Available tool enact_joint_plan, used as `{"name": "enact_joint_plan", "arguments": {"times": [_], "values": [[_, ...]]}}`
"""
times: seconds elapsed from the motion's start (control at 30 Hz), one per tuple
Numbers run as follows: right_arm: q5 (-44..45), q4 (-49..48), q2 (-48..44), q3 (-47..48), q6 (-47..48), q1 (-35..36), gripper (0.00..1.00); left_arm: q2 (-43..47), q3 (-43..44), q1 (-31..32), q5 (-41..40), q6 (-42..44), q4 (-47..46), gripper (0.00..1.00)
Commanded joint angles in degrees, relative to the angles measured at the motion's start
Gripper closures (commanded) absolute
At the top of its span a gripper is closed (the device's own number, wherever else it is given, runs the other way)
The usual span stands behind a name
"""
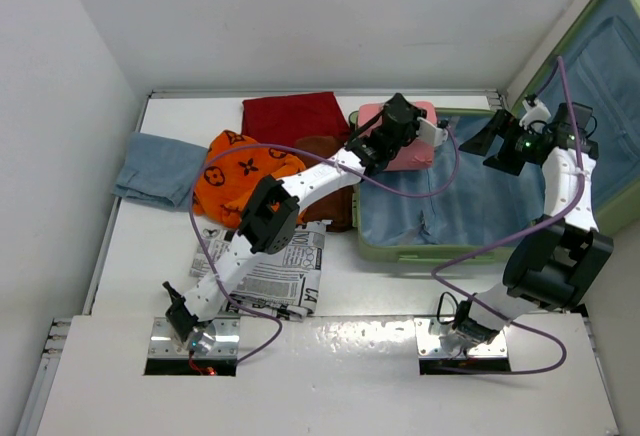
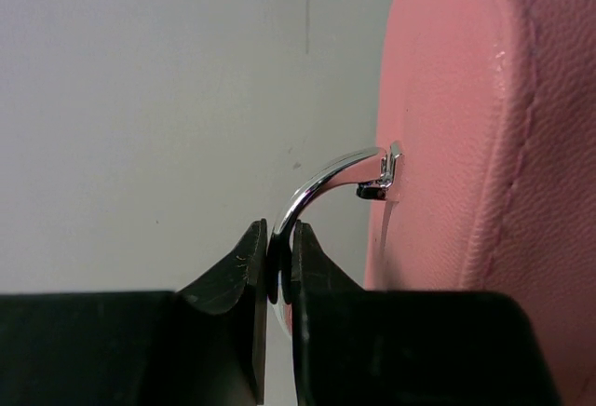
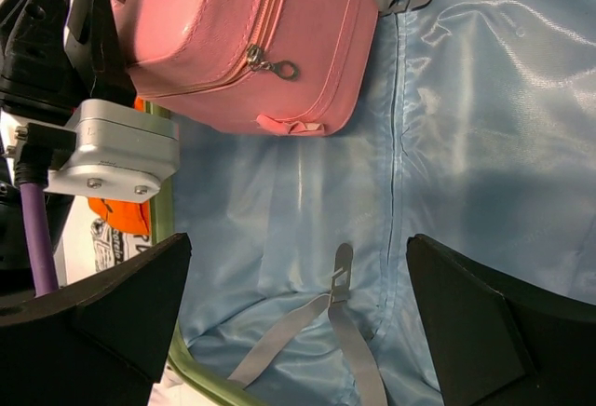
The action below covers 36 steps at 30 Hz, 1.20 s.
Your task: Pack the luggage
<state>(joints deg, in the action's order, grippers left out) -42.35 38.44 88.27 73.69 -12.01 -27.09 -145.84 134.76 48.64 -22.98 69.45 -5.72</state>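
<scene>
The luggage [image 1: 400,251] lies open at the right, with a light-green shell and blue lining [image 3: 484,99]. A small pink case [image 1: 412,148] hangs over the luggage's left end. My left gripper [image 1: 408,121] is shut on the case's curved metal handle [image 2: 326,178], its jaws [image 2: 279,271] pinching the bar, with the pink side [image 2: 494,145] just right of them. My right gripper [image 1: 497,146] hovers open over the lining. Nothing is between its fingers [image 3: 298,313]. The pink case [image 3: 242,33] sits up and left of it. Grey straps [image 3: 340,285] lie on the lining below.
Left of the luggage lie a dark-red cloth [image 1: 295,116], an orange patterned cloth [image 1: 245,176], a brown item [image 1: 325,156], a folded blue cloth [image 1: 158,168] and a newspaper [image 1: 285,271]. The luggage lid [image 1: 610,86] leans up at the far right. White walls close in the table.
</scene>
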Motion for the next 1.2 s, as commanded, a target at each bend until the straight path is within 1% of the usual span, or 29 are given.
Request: {"name": "enact_joint_plan", "arguments": {"times": [0.0,0.17,0.2,0.3,0.4,0.5,0.6,0.63,0.7,0.77,0.83,0.87,0.9,0.93,0.97,1.07,1.17], "values": [[0.0,-1.7,0.0,1.5,-0.6,0.5,0.02,2.2,0.4,-0.8,-2.7,3.1,-8.8,1.0],[0.1,-1.3,-0.1,1.5,-0.1,0.9,0.02,2.8,0.4,-0.8,-2.7,2.3,-8.8,1.0],[0.1,-1.4,-0.2,1.4,0.0,0.9,0.02,3.4,0.4,-0.8,-2.7,2.3,-10.1,1.0],[0.1,-1.3,0.1,1.3,-0.1,0.8,0.02,3.4,-0.1,-0.3,-2.1,3.5,-10.1,1.0],[0.0,-1.2,0.2,1.1,0.1,0.8,0.02,3.4,-1.6,-0.3,-2.1,5.7,-13.3,1.0],[0.1,-0.9,0.1,0.7,0.9,0.8,0.03,3.4,-2.1,0.2,-2.1,5.7,-13.9,1.0],[0.0,-0.8,0.1,0.6,1.4,0.9,0.03,4.1,-4.8,0.2,-1.5,6.7,-17.4,1.0],[-0.1,-0.6,0.1,0.4,1.4,0.8,0.03,4.1,-5.3,0.7,-1.5,6.7,-20.1,1.0],[-0.2,-0.9,0.2,0.4,1.7,0.8,0.03,4.1,-5.3,0.8,-1.5,7.3,-19.4,1.0],[0.0,-0.6,0.4,0.2,1.7,0.9,0.03,4.1,-6.1,0.8,-1.5,4.7,-15.7,1.0],[-0.3,-0.1,0.8,0.7,2.2,0.8,0.03,4.6,-8.3,0.8,0.3,1.4,-11.2,0.92],[0.1,0.1,0.9,0.8,2.4,0.8,0.03,5.6,-9.2,0.8,1.0,0.3,-10.4,0.88],[-0.2,0.6,1.0,0.9,2.3,0.8,0.03,5.6,-10.0,1.3,1.0,-0.9,-9.7,0.74],[-0.2,0.7,1.1,1.4,2.7,0.6,0.03,6.4,-10.6,1.3,1.5,-2.2,-8.7,0.67],[-0.2,0.8,1.2,1.5,2.8,0.4,0.03,6.9,-11.1,1.3,1.5,-4.6,-5.9,0.64],[-0.1,1.1,1.3,1.6,3.1,0.0,0.03,8.5,-13.6,2.4,2.1,-8.8,-2.2,0.56],[-0.3,1.7,1.7,2.2,3.3,0.0,0.03,9.3,-15.1,3.0,2.7,-11.3,-0.8,0.44]]}}
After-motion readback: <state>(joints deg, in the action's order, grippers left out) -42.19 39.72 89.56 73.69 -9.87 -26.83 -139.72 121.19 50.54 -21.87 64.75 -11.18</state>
